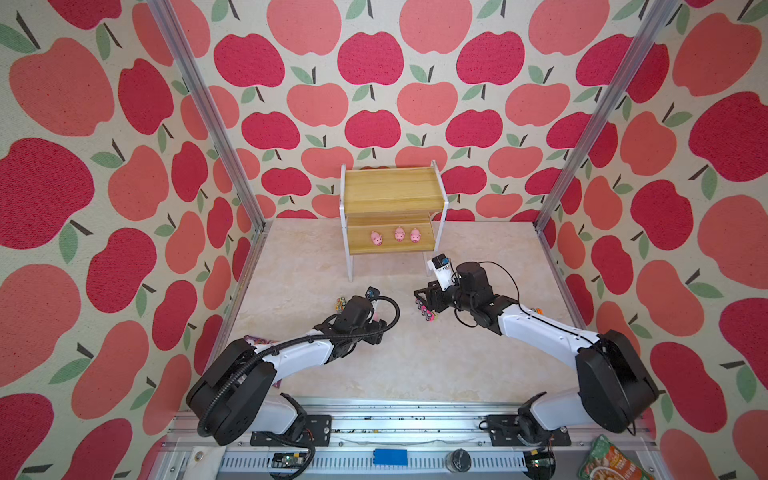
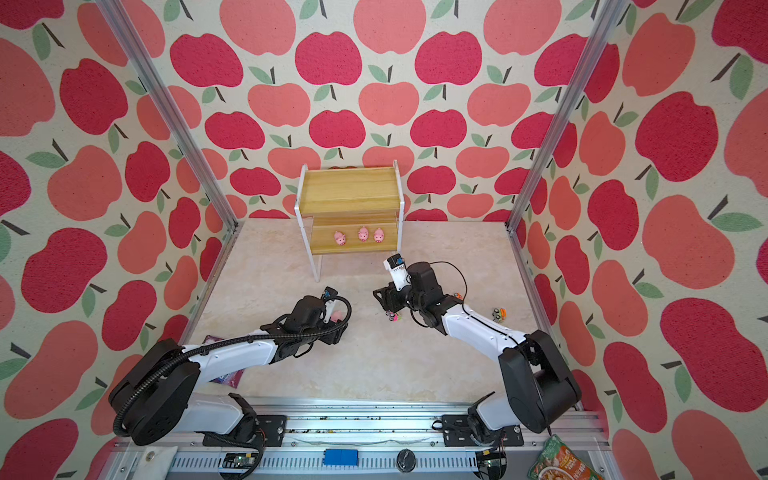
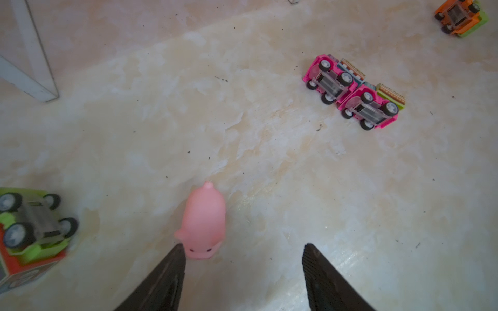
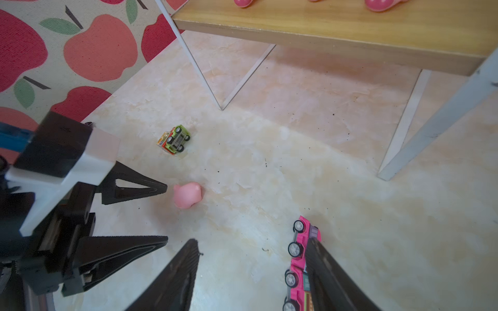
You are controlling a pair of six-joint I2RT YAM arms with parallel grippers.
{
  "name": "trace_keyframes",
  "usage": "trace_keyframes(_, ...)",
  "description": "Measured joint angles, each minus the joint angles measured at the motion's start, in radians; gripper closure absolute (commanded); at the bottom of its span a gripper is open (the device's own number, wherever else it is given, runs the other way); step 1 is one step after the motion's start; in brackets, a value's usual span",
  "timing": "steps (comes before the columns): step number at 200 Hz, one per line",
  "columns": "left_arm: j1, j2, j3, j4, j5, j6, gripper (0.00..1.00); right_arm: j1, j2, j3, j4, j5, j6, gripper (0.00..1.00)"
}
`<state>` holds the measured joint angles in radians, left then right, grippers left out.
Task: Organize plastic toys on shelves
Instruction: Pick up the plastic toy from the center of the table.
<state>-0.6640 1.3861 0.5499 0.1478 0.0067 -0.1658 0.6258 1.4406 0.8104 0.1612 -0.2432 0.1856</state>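
Observation:
Three pink pigs (image 1: pixel 376 238) (image 1: pixel 399 234) (image 1: pixel 415 235) stand on the lower board of the shelves (image 1: pixel 390 195). Another pig (image 3: pixel 203 220) rests on the table, just beyond one fingertip of my open left gripper (image 3: pixel 244 250) and not between its fingers. My right gripper (image 4: pixel 252 245) is open and well above two pink trucks (image 4: pixel 299 258) lying on their sides end to end. A yellow-green truck (image 4: pixel 174 140) lies on its side near the left gripper. An orange-green truck (image 2: pixel 498 312) sits to the right of the right arm.
A purple packet (image 2: pixel 226 376) lies partly under the left arm. A green pouch (image 2: pixel 557 461) sits off the table at the front right. White shelf legs (image 4: pixel 404 134) stand just beyond the right gripper. Apple-print walls close in the table on three sides.

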Motion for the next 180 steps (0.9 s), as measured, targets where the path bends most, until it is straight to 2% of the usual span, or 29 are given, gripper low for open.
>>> trace_keyframes(44, 0.068, -0.005, -0.060, 0.079, 0.018, 0.011, 0.26, 0.000, -0.003, -0.027, 0.048, -0.024, -0.001, 0.33)
trace_keyframes(99, 0.095, -0.002, -0.086, 0.141, 0.080, 0.027, 0.27, 0.000, -0.006, -0.056, 0.111, -0.047, -0.001, 0.33)
trace_keyframes(142, 0.101, 0.080, -0.085, 0.185, 0.088, 0.034, 0.33, 0.000, -0.016, -0.072, 0.131, -0.048, -0.001, 0.33)
trace_keyframes(180, 0.106, 0.147, -0.066, 0.225, 0.088, 0.046, 0.46, 0.000, -0.018, -0.073, 0.137, -0.048, -0.001, 0.33)
